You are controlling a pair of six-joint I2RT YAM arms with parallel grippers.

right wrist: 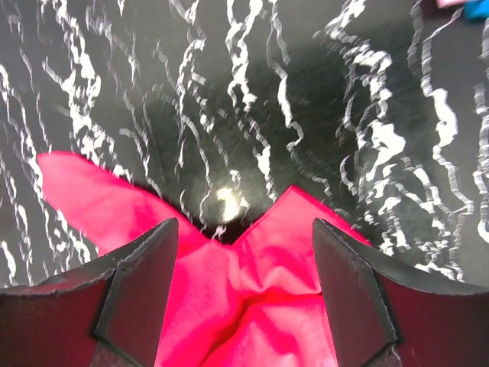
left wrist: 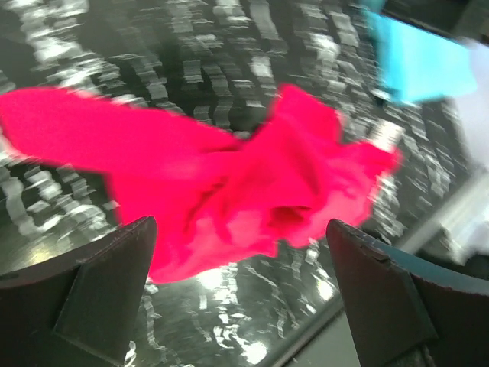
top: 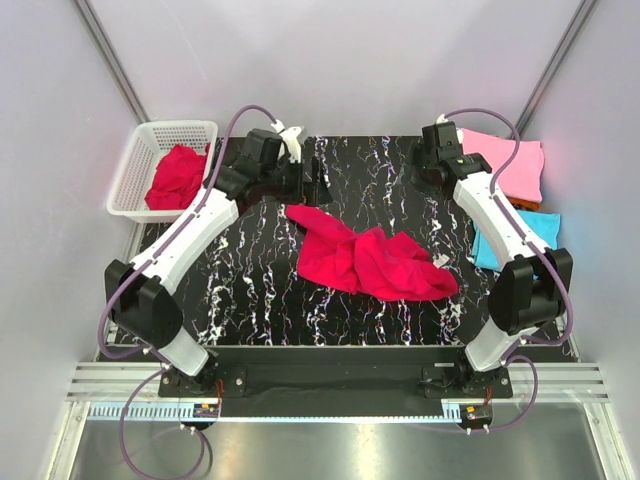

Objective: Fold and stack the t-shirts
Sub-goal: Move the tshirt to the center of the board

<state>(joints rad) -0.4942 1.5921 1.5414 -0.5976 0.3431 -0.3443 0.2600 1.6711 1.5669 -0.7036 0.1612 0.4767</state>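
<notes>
A crumpled crimson t-shirt (top: 370,262) lies in the middle of the black marbled table (top: 250,290). A second red t-shirt (top: 177,178) lies in the white mesh basket (top: 135,165) at the back left. A pink t-shirt (top: 512,160) and a turquoise one (top: 520,242) lie at the right edge. My left gripper (top: 312,180) hangs open and empty over the back of the table, beyond the shirt's far left corner. In the left wrist view it (left wrist: 243,294) is above the shirt (left wrist: 229,183). My right gripper (top: 428,160) is open and empty at the back right. In the right wrist view it (right wrist: 244,294) frames the shirt (right wrist: 252,298).
The turquoise shirt shows in the left wrist view (left wrist: 416,57) at the top right. Grey walls close in the table on both sides. A metal rail (top: 330,385) runs along the near edge by the arm bases.
</notes>
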